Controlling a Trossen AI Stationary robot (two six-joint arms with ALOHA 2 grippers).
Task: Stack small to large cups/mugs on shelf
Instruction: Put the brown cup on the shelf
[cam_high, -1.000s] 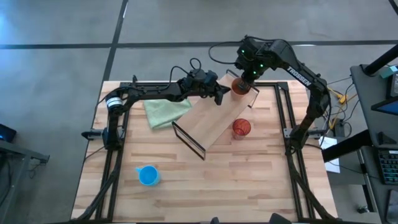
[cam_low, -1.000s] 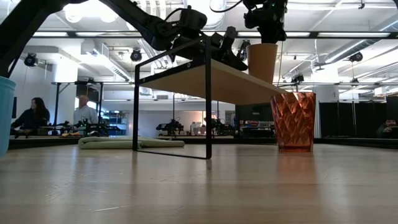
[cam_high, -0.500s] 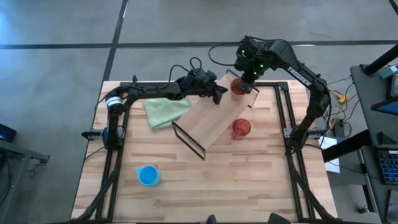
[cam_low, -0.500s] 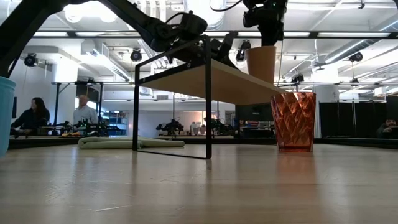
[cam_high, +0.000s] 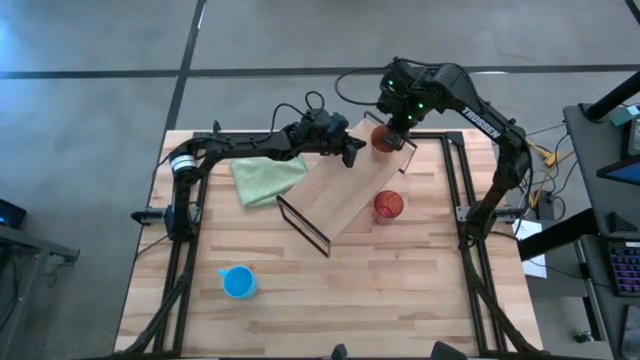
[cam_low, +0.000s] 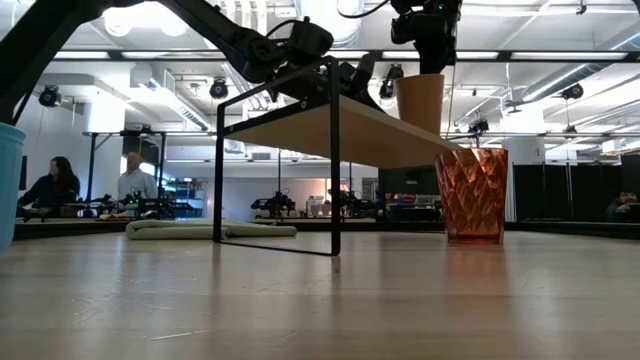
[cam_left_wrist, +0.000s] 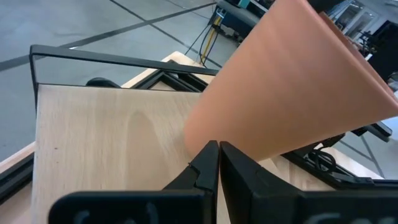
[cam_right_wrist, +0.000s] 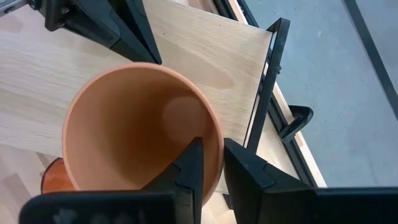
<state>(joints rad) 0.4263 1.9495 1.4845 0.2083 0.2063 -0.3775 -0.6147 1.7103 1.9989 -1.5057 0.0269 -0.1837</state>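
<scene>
The orange-brown cup (cam_high: 384, 140) stands upright at the far right end of the light-wood shelf (cam_high: 340, 195), with my right gripper (cam_high: 395, 122) shut on it from above. My left gripper (cam_high: 356, 152) is shut and hovers low over the shelf, its tips right beside the cup's lower wall (cam_left_wrist: 205, 134). The translucent red tumbler (cam_high: 388, 205) stands on the table beside the shelf's right edge. The blue cup (cam_high: 238, 282) stands alone near the table's near left side. In the low view the cup (cam_low: 421, 100) has its base at the level of the shelf's top (cam_low: 330, 125). My right gripper holds the orange-brown cup by its rim (cam_right_wrist: 216, 146), one finger (cam_right_wrist: 189, 165) inside the cup and one outside. It comes from above, pointing down. The cup is upright with its base at the shelf's top. My left gripper's shut tips (cam_left_wrist: 214, 149) stand at the cup's lower wall; I cannot tell whether they touch.
A pale green cloth (cam_high: 265, 178) lies on the table left of the shelf, under my left arm. Black frame rails (cam_high: 455, 190) run along the table's sides. The near half of the table holds only the blue cup. People sit far off in the room (cam_low: 50, 185).
My left gripper has drawn back a little along the shelf toward the table's left, away from the orange-brown cup, staying shut. The cup and my right gripper have kept their place.
</scene>
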